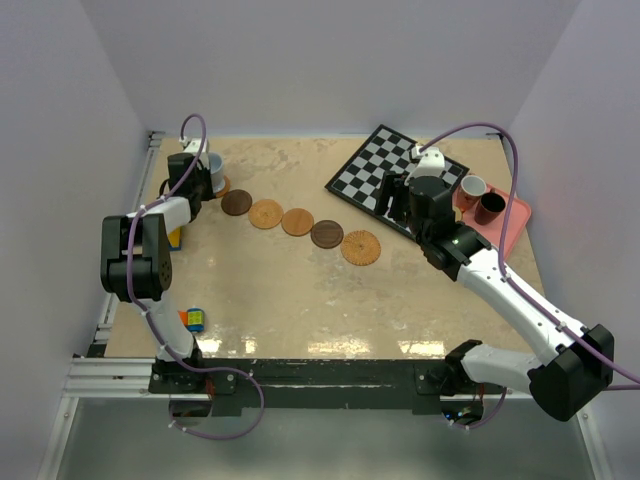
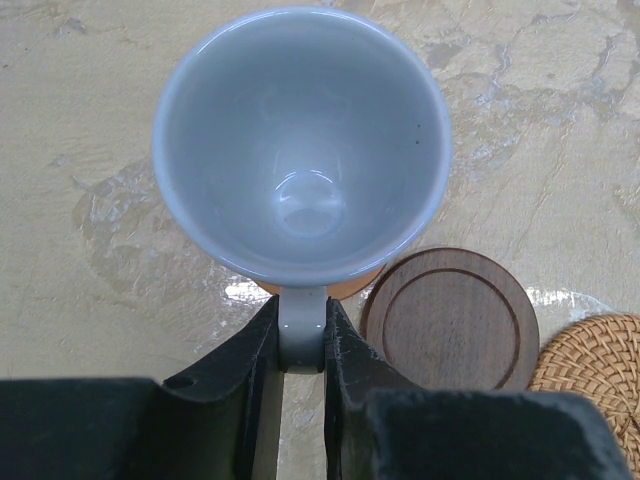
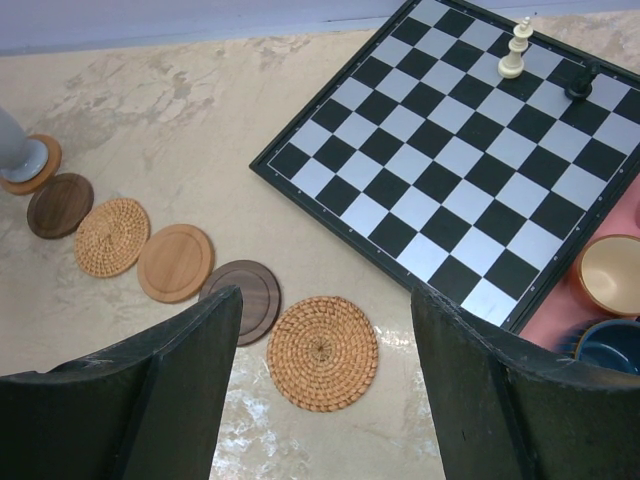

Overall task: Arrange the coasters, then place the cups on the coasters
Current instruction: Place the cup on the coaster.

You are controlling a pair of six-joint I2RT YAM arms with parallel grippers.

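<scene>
Our left pincer [image 2: 302, 340] is pinching the pale blue cup [image 2: 300, 150], with the cup's handle clamped between the two dark fingers. The cup stands upright at the far left of the table [image 1: 300, 300], on a tan coaster [image 2: 352, 287] of which we see only a sliver under its base. Just beside that one lies a dark brown coaster [image 2: 450, 320], and next to it a woven coaster [image 2: 590, 370]. From above we see the row carry on toward the right and nearer to us: a plain wooden coaster [image 1: 298, 222], a second dark brown coaster [image 1: 327, 234] and a second woven coaster [image 1: 361, 247], all bare and flat, making a gentle curve of six. Our right pincer [image 3: 326, 295] hangs with its fingers spread wide and nothing between them, over the near corner of the chessboard [image 3: 450, 170] and the right end of the row. A white chess piece [image 3: 516, 48] and a black chess piece [image 3: 580, 80] stand on the board's far squares. Beyond the board sits the pink tray [image 1: 505, 228], where we make out an orange-tan cup [image 3: 610, 275] and a dark blue cup [image 3: 610, 345].
</scene>
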